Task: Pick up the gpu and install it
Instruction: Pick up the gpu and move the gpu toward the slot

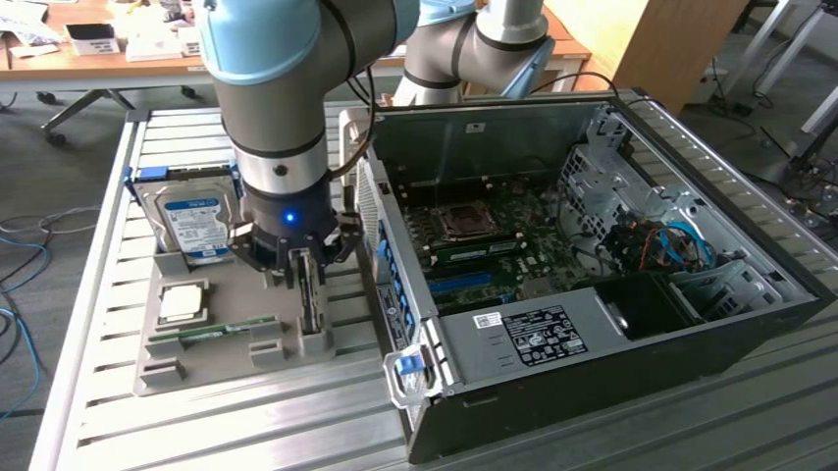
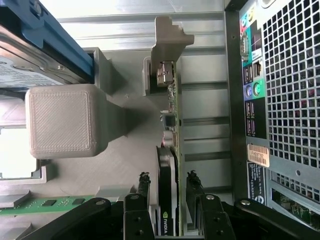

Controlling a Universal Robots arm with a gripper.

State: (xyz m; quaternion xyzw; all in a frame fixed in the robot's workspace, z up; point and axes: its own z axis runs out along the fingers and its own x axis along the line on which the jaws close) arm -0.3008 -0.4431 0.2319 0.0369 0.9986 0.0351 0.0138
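Grey holder [image 2: 167, 35], to the exterior view's left of the case [image 1: 772, 324], with the upright gpu [image 2: 166, 200] straddled by the gripper [image 2: 168, 179], jaws apart; an even, centred clamp is advised.

The table [image 1: 92, 412] is metal, its silver-grey top made of long ribbed slats with narrow grooves between them. Two things rest directly on it. Toward the exterior view's left lies a flat grey plastic tray [image 1: 223, 363] with raised blocks and slots moulded into it. Just beside it, on the exterior view's right, a black computer case [image 1: 590, 402] lies on its side with its open side facing up. In the wrist view, bare slats [image 2: 205, 75] show between the tray and the case's perforated rear panel [image 2: 295, 75].
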